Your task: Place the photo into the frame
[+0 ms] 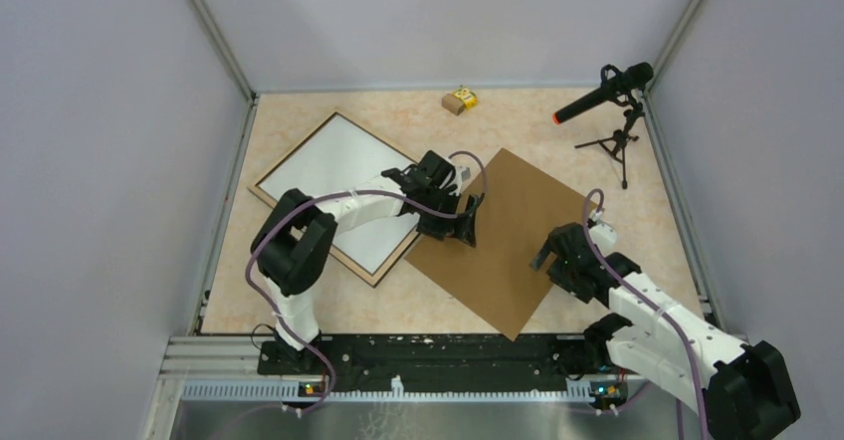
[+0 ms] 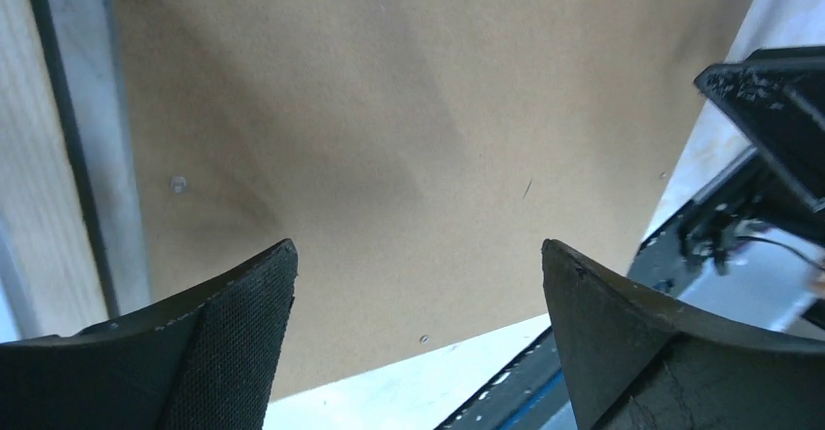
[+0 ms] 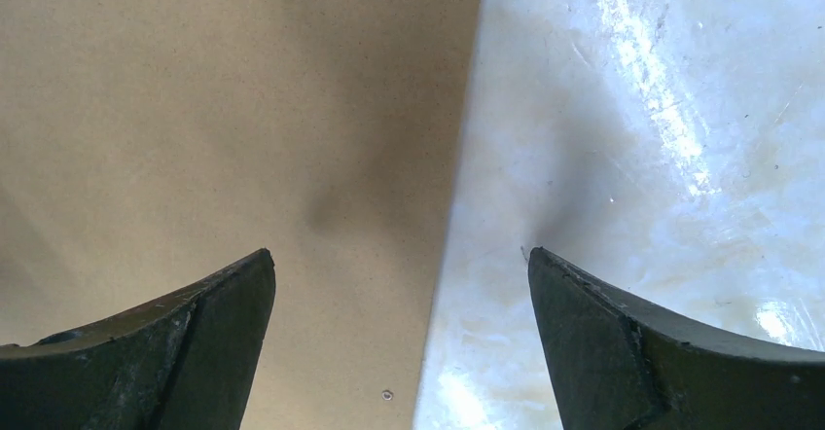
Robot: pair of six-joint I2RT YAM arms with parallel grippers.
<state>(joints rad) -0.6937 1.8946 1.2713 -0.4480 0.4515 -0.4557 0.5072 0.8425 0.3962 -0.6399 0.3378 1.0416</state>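
The frame [image 1: 295,151] lies flat at the back left, its light-wood rim up, and its rim [image 2: 49,158] also shows in the left wrist view. A white rectangle [image 1: 333,166] fills its opening. No printed side shows, so I cannot tell whether this is the photo. A plain brown backing board [image 1: 498,251] lies to the right of the frame. My left gripper [image 1: 468,223] [image 2: 418,245] hangs open over the board's left edge, holding nothing. My right gripper [image 1: 547,261] [image 3: 400,253] is open and empty, straddling the board's right edge [image 3: 457,206].
A small yellow-brown box [image 1: 459,100] sits at the back of the table. A microphone on a tripod [image 1: 619,146] stands at the back right. Enclosure walls close in both sides, and a metal rail [image 1: 428,355] runs along the near edge.
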